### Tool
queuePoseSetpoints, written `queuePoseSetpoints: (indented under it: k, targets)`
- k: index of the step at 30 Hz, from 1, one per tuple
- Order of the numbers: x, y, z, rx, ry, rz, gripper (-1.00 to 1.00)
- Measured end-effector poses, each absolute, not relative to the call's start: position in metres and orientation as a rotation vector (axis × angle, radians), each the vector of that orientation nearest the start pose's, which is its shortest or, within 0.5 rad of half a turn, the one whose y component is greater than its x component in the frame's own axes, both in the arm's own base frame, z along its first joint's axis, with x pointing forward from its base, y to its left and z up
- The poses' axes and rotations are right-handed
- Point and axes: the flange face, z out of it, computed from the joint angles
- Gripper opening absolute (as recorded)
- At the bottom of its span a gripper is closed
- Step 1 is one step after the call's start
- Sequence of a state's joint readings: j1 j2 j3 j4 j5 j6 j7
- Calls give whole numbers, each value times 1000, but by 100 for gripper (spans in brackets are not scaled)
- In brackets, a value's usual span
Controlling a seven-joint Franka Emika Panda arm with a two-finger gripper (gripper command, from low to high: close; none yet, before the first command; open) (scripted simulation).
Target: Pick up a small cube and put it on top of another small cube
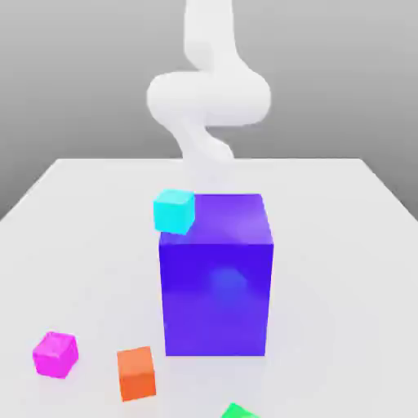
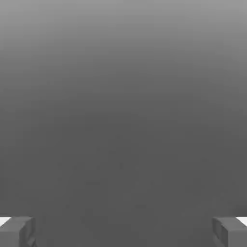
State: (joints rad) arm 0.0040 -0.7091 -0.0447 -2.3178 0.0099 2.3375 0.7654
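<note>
Small cubes, four of them, are spread across the exterior view, and which one is to be picked up cannot be told. Farthest to the exterior view's left is the magenta cube [image 1: 55, 355], low on the white table [image 1: 343, 269], turned so that a corner faces forward. Next comes the orange cube [image 1: 136, 374], near it but apart, also on the table and slightly turned. Farther right and higher in the picture is the cyan cube [image 1: 174, 211], seen against the left edge of the big blue block's top, with part of it reaching past that edge; whether it touches the block cannot be told. The big blue block [image 1: 215, 286] stands upright on the table, one broad face forward, much larger than any of the cubes. Behind it the white arm [image 1: 208, 98] comes down, its lower end blending into the pale table. Last, at the picture's lower border, is the green cube [image 1: 238, 411], cut off so that only its upper part shows. In the hand view, the gripper [image 2: 123, 232] is wide open, its two fingers well apart with plain gray between them.
</note>
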Motion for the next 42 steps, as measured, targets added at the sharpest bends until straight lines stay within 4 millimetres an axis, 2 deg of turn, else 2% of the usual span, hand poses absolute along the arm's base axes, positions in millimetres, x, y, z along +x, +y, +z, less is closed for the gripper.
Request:
queuePoseSetpoints:
  k: [3, 6, 10, 13, 18, 20, 25, 27, 31, 32, 38, 40, 42]
  targets:
    - [416, -48, 621, -2517, 1104, -825, 0]
    - [442, -75, 568, -2552, 1151, -718, 0]
    - [464, -110, 493, -2594, 1219, -579, 0]
    - [471, -136, 435, -2622, 1274, -475, 0]
    - [461, -183, 339, -2659, 1384, -303, 0]
    - [450, -202, 302, -2671, 1433, -234, 0]
    - [413, -234, 216, -2723, 1516, -55, 0]
    - [403, -241, 188, -2735, 1536, -16, 0]
    - [399, -244, 136, -2739, 1542, -3, 0]
    - [398, -244, 129, -2738, 1543, -2, -100]
    - [398, -243, 126, -2737, 1544, 1, -100]
    - [399, -244, 140, -2739, 1542, -1, -100]
    - [400, -244, 162, -2740, 1542, -2, -100]
